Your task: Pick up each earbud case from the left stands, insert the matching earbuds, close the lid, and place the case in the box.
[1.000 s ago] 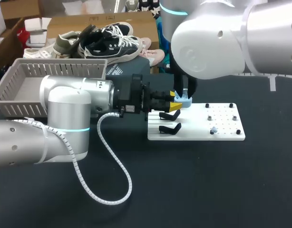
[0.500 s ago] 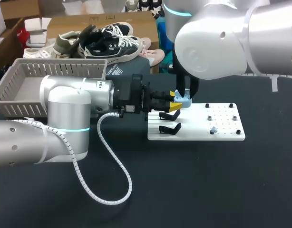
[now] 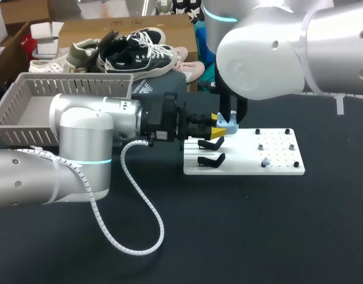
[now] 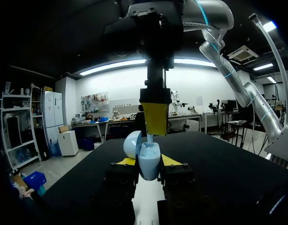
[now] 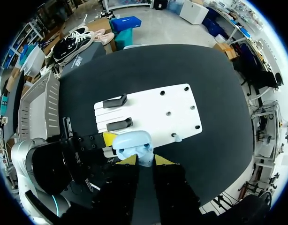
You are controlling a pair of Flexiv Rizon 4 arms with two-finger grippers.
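Left gripper [image 4: 148, 161]: centre of the head view, clamped on a pale-blue earbud case [image 4: 148, 168], lid open. Right gripper [image 5: 145, 161]: directly above the case, fingers narrow, pinching an earbud [image 4: 149, 137]. White stand board [image 3: 270, 168]: right of centre.

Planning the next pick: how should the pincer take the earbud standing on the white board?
Probably by its raised upper part, straight down from above: the earbud stands up off the white board with bare board all around, leaving room on two opposite sides.
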